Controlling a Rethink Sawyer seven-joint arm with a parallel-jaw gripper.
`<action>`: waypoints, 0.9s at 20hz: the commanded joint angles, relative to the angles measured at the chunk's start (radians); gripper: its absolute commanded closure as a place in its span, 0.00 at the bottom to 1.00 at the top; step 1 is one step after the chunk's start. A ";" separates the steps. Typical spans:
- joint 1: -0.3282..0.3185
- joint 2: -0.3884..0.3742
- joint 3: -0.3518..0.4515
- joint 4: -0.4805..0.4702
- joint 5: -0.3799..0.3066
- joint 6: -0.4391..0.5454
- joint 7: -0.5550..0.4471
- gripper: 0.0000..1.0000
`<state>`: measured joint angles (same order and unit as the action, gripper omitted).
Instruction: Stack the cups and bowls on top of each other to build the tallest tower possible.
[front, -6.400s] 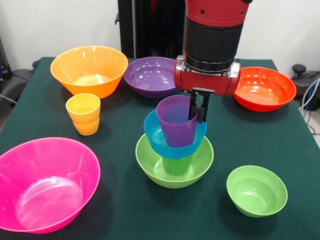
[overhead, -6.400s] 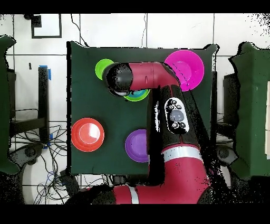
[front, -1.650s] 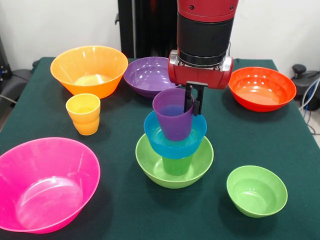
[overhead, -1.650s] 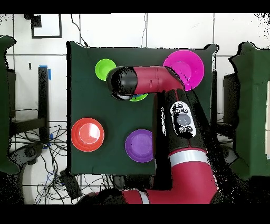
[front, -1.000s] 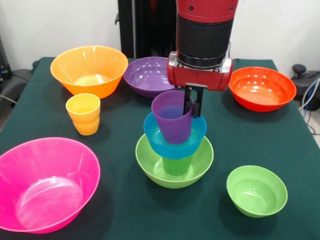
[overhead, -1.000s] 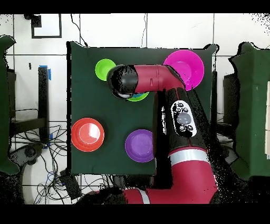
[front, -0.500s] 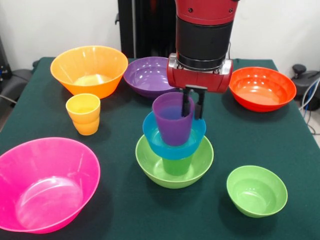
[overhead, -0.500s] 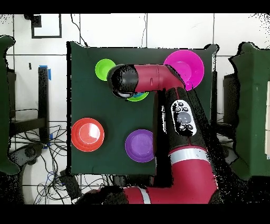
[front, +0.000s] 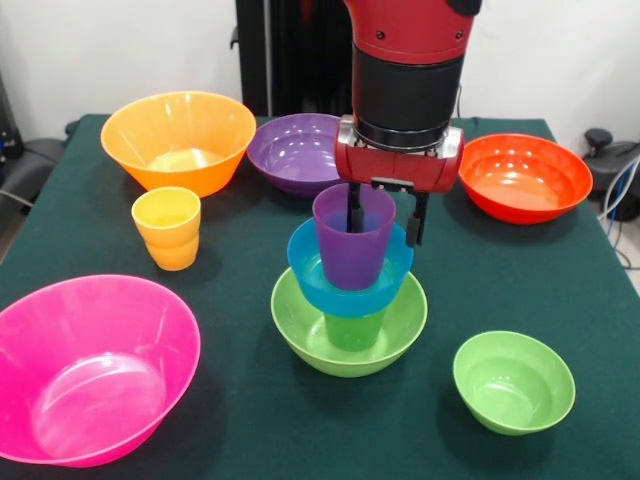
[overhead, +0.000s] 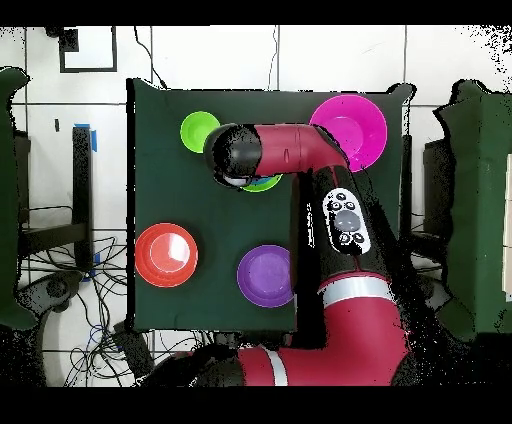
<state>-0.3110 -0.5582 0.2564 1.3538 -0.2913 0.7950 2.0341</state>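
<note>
The tower stands mid-table: a lime-green bowl (front: 300, 330), a green cup (front: 353, 332) in it, a blue bowl (front: 345, 295) on the cup, and a purple cup (front: 350, 250) upright on top. My gripper (front: 384, 215) is open just above. One finger reaches inside the purple cup's rim and the other hangs outside to its right. A small green bowl (front: 513, 381) sits alone at the front right. In the overhead view my arm's wrist (overhead: 235, 155) covers the tower, and only a sliver of the lime-green bowl (overhead: 263, 183) shows.
A yellow-orange cup (front: 167, 227) stands left of the tower. Large bowls ring the table: pink (front: 90, 365) front left, orange (front: 178, 140) back left, purple (front: 295, 150) behind the tower, red-orange (front: 523, 176) back right. The small green bowl (overhead: 199, 130) shows in the overhead view.
The fingers have spread apart and let go of the purple cup. The cup has gone from slightly tilted to upright on the blue bowl.
</note>
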 joint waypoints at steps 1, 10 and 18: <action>-0.015 0.033 0.077 0.008 -0.110 -0.057 -0.209 0.00; -0.009 -0.078 0.076 0.042 -0.067 0.064 -0.224 0.00; -0.008 -0.128 0.081 0.072 -0.051 0.090 -0.222 0.00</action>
<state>-0.3110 -0.6421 0.2564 1.3570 -0.2915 0.7954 2.0341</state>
